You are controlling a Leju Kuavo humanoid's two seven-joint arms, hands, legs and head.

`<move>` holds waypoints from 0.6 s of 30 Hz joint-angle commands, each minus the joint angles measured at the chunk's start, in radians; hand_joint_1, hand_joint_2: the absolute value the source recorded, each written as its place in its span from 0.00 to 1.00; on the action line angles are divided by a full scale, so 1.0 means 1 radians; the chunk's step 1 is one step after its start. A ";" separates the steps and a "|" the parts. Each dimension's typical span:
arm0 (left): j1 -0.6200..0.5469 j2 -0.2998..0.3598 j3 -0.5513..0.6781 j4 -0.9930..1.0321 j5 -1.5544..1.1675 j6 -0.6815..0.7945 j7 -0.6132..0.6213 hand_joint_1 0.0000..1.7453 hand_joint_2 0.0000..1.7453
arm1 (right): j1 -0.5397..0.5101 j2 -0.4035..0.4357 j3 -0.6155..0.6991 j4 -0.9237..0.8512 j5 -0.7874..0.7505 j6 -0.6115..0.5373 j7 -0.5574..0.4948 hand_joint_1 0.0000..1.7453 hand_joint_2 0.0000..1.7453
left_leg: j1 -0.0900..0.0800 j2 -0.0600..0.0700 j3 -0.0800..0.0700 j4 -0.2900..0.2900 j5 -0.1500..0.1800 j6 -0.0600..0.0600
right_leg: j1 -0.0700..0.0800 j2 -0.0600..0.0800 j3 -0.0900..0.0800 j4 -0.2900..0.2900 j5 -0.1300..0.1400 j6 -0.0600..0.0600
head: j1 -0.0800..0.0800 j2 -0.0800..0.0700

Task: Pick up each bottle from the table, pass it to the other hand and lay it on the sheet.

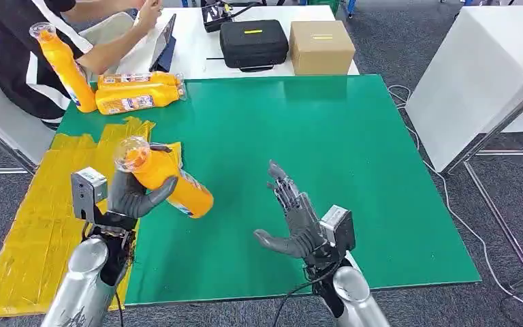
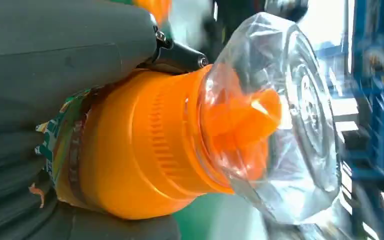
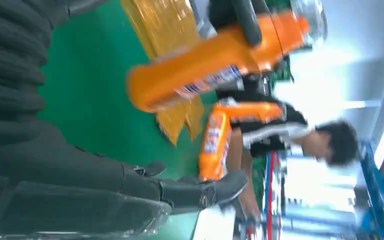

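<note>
My left hand (image 1: 135, 196) grips an orange bottle (image 1: 170, 181) with a clear cap, holding it tilted above the green table's left side, near the edge of the yellow sheet (image 1: 41, 204). The left wrist view shows the bottle's orange neck (image 2: 145, 155) and clear cap (image 2: 285, 120) close up in my grip. My right hand (image 1: 298, 218) hangs open over the green mat (image 1: 299, 129), fingers spread, palm toward the bottle, a short way right of it. From the right wrist I see the held bottle (image 3: 215, 70) beyond my fingers (image 3: 200, 192). Two more orange bottles (image 1: 139, 94) lie at the mat's far left.
A person in black is at the far left, and another orange bottle (image 1: 65, 68) stands upright by the mat's corner. A black case (image 1: 253, 42) and a cardboard box (image 1: 321, 46) stand on the white table behind. A white table (image 1: 477, 88) stands to the right.
</note>
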 commanded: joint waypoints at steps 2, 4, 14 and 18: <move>0.027 0.065 0.044 -0.057 -0.605 0.321 0.027 1.00 1.00 | -0.037 -0.045 -0.007 0.042 0.041 0.129 -0.016 0.00 1.00 | 0.001 0.003 0.003 -0.001 -0.001 -0.003 | 0.000 0.003 0.002 -0.001 0.000 -0.001 | 0.000 0.000; 0.042 0.066 0.046 -0.060 -0.671 0.350 0.028 1.00 1.00 | -0.042 -0.041 0.002 0.037 0.051 0.134 -0.016 0.00 1.00 | 0.000 0.004 0.003 -0.001 -0.001 -0.002 | 0.000 0.003 0.002 -0.001 0.000 -0.001 | 0.000 0.000; 0.049 0.062 0.022 -0.007 -1.115 0.484 0.141 1.00 1.00 | -0.101 -0.014 0.031 0.048 0.113 0.130 -0.001 0.00 1.00 | 0.000 0.004 0.003 -0.001 -0.001 -0.003 | 0.000 0.004 0.002 0.000 0.000 -0.001 | 0.000 0.000; 0.029 0.049 0.007 0.043 -1.378 0.478 0.235 1.00 1.00 | -0.171 0.013 0.030 0.096 0.122 0.125 0.015 0.00 1.00 | 0.000 0.002 0.002 0.000 -0.001 -0.002 | 0.000 0.002 0.001 0.000 0.000 -0.001 | 0.000 0.000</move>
